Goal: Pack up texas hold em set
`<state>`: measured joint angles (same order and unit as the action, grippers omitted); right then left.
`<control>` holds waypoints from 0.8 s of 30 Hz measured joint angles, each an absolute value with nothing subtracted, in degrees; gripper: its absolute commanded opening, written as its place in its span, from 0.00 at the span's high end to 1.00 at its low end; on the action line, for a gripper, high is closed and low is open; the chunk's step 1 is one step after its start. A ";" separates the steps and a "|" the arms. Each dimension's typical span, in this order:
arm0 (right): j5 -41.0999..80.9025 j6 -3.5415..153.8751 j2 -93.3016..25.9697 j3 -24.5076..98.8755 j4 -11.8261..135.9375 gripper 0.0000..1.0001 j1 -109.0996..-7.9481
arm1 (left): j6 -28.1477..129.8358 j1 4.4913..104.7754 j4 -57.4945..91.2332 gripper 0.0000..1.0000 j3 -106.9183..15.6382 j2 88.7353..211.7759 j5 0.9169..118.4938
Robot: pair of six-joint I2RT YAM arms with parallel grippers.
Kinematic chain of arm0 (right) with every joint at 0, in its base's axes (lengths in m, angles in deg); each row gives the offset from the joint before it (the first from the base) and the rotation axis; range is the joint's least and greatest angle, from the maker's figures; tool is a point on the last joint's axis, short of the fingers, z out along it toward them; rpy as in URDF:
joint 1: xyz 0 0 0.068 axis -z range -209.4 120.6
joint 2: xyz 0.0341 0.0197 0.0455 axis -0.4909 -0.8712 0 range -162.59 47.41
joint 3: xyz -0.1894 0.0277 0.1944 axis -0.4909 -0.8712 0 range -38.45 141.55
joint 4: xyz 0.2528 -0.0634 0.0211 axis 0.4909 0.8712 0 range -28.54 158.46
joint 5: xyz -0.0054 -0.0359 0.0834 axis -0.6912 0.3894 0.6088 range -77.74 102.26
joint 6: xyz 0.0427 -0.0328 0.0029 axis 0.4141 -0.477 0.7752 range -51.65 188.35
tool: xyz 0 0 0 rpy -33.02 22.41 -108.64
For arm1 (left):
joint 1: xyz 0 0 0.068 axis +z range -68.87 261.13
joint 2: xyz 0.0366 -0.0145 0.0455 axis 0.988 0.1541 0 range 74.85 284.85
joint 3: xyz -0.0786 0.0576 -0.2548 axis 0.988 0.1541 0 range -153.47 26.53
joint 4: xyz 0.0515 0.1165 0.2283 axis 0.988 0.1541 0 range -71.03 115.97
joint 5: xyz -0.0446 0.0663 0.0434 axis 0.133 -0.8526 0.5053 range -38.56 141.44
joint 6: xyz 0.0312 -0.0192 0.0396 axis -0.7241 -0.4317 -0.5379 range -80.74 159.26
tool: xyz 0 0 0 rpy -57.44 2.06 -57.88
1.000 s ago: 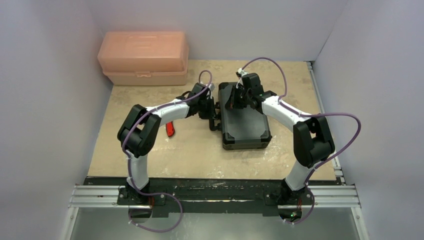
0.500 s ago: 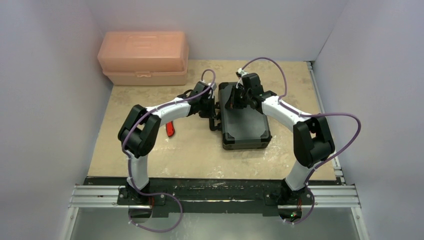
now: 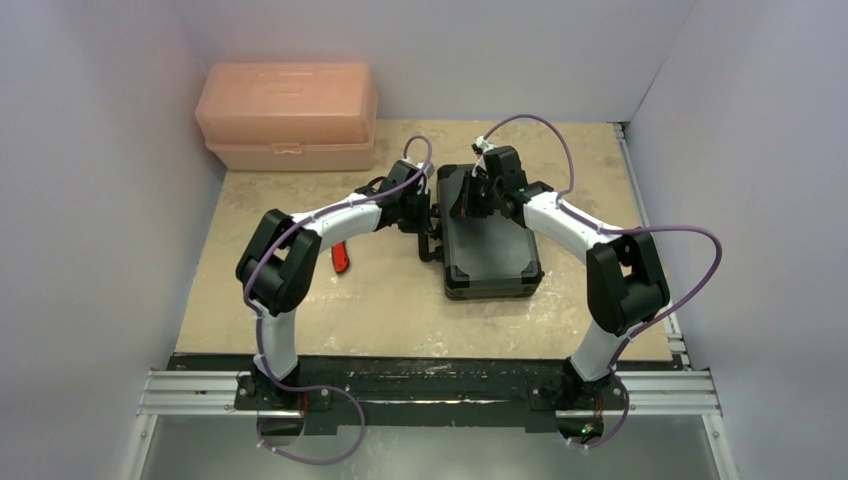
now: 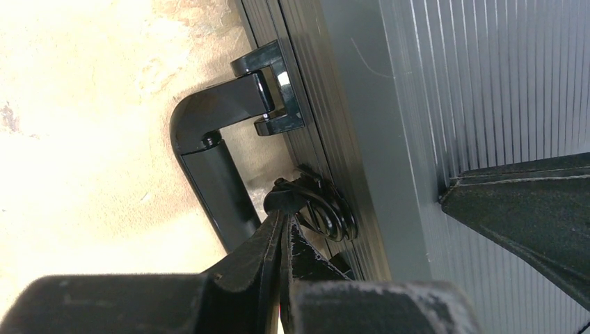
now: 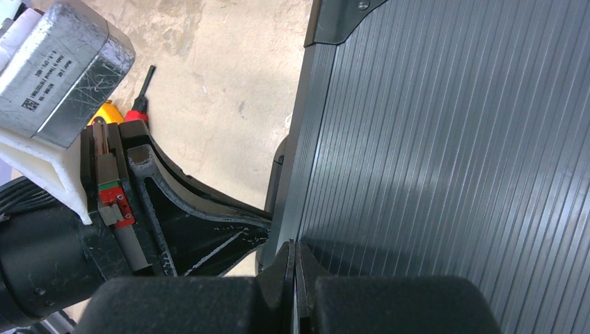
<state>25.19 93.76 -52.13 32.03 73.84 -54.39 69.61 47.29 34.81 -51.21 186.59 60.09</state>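
**A:** Entry: where do we stand on the pack-up?

**B:** We log the black case (image 3: 490, 240) lying flat on the table (image 3: 380, 310), right of centre, with its lid down. No chip, deck or die shows outside it in any view. The contents are hidden, so we judge them stowed but cannot confirm it.

**A:** What do we count as left?

**B:** Securing the lid, in our judgement. The left wrist view shows the latch (image 4: 316, 207) on the handle side, just beside the handle (image 4: 212, 174). We cannot tell whether it is snapped home.

**A:** Claws?

**B:** The left gripper (image 4: 282, 226) has its fingers pressed together, with nothing between them that we can make out. Its tips touch the latch. The right gripper (image 5: 293, 257) is likewise fully closed and empty, with its tips at the lid's edge on the handle side. We cannot confirm contact there.

**A:** And the look of the case?

**B:** It has a ribbed dark-grey lid, black corner caps and a glossy black handle sticking out sideways toward the left arm. The seam runs even along the side we see.

**A:** Anything else nearby?

**B:** The peach box (image 3: 288, 115) sits at the far left corner. The red knife (image 3: 341, 258) lies by the left arm, apart from the case.
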 measured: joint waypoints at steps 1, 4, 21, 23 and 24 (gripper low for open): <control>25.19 93.76 -52.15 32.03 73.84 1.00 -54.41 | 69.61 47.24 34.94 1.00 -51.29 186.61 60.09; 25.19 93.76 -52.13 32.01 73.82 1.00 -54.39 | 69.61 47.20 35.11 1.00 -51.97 186.94 60.07; 25.28 93.61 -51.96 31.52 73.34 1.00 -54.37 | 69.66 46.57 35.57 1.00 -52.47 189.11 59.94; 25.28 93.59 -51.96 31.52 73.34 1.00 -54.37 | 69.66 46.57 35.57 1.00 -52.47 189.15 59.94; 25.28 93.56 -51.96 31.52 73.34 1.00 -54.37 | 69.66 46.57 35.57 1.00 -52.47 189.17 59.94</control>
<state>25.28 93.56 -51.96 31.52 73.34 -54.37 69.66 46.57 35.57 -52.47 189.17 59.94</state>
